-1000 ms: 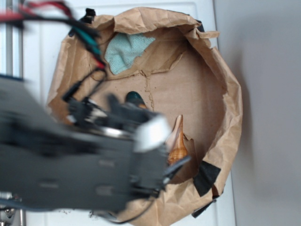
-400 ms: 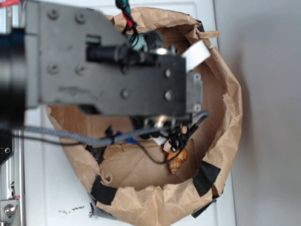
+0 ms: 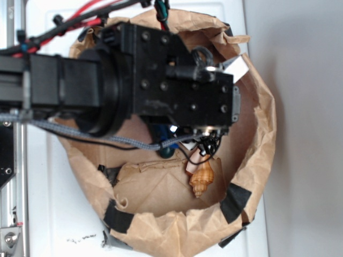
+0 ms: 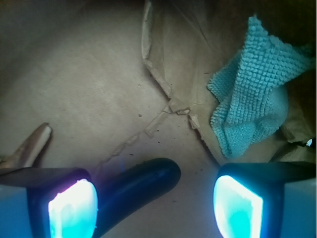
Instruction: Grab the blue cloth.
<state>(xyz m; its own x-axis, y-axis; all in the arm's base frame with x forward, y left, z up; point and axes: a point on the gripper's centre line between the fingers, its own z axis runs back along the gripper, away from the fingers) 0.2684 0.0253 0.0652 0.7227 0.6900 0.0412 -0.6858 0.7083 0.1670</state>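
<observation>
The blue cloth (image 4: 257, 91) is a crumpled pale blue-green terry piece lying on torn brown paper at the upper right of the wrist view. In the exterior view the arm hides it. My gripper (image 4: 154, 206) is open, with its two lit pads (image 4: 72, 208) at the bottom of the wrist view. It hangs above the paper floor, short of the cloth and to its left. A dark green glossy oblong (image 4: 138, 186) lies below and between the fingers, near the left one, untouched. Only a bit of this oblong (image 3: 166, 151) shows under the arm in the exterior view.
Everything sits inside a rolled-down brown paper bag (image 3: 260, 112) with a raised crumpled rim and black tape patches (image 3: 235, 202). An orange-brown spiral shell (image 3: 202, 179) lies near the front right, its tip (image 4: 30, 146) at the wrist view's left. Torn paper flaps (image 4: 163, 84) border the cloth.
The arm has swung from the lower left up over the middle of the bag, then shifted slightly down and right. It now covers the cloth in the exterior view.
</observation>
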